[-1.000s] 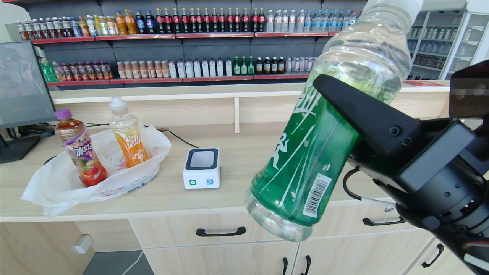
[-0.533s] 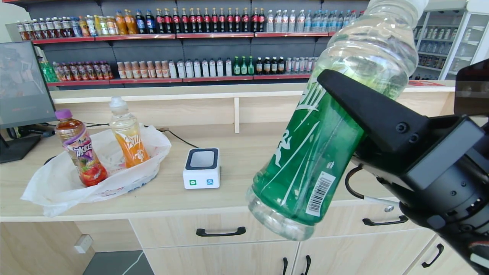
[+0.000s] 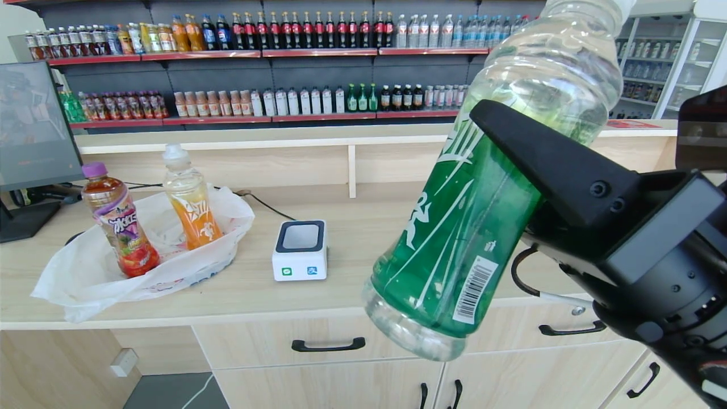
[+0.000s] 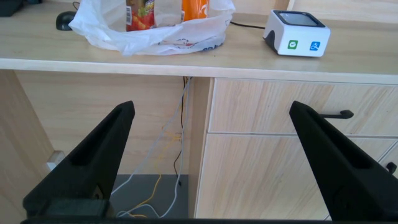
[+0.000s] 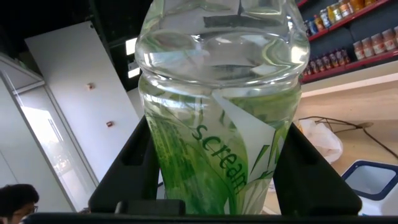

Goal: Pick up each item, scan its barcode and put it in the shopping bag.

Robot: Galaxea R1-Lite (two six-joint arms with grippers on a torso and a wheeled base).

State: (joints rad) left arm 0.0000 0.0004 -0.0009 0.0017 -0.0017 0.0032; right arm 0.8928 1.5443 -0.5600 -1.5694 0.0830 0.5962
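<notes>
This is a small shop, seen at the checkout. Behind the wooden counter [image 3: 363,227] run red-edged shelves [image 3: 318,53] lined with rows of bottles [image 3: 284,102], sorted by kind. A glass-door cooler [image 3: 647,62] with more drinks stands at the far right. On the counter sit a till screen [image 3: 34,125], a small white scanner [image 3: 300,250] with its cable, and a plastic shopping bag [image 3: 85,272]. Drawers [image 3: 328,344] run below the counter.

The right claw [image 5: 221,167] clamps a green-labelled clear bottle [image 5: 221,74].

Held bottle nudged upward
The right gripper [image 5: 217,180] has lifted the green-labelled bottle [image 3: 466,227] slightly, tilting it a little more.
</notes>
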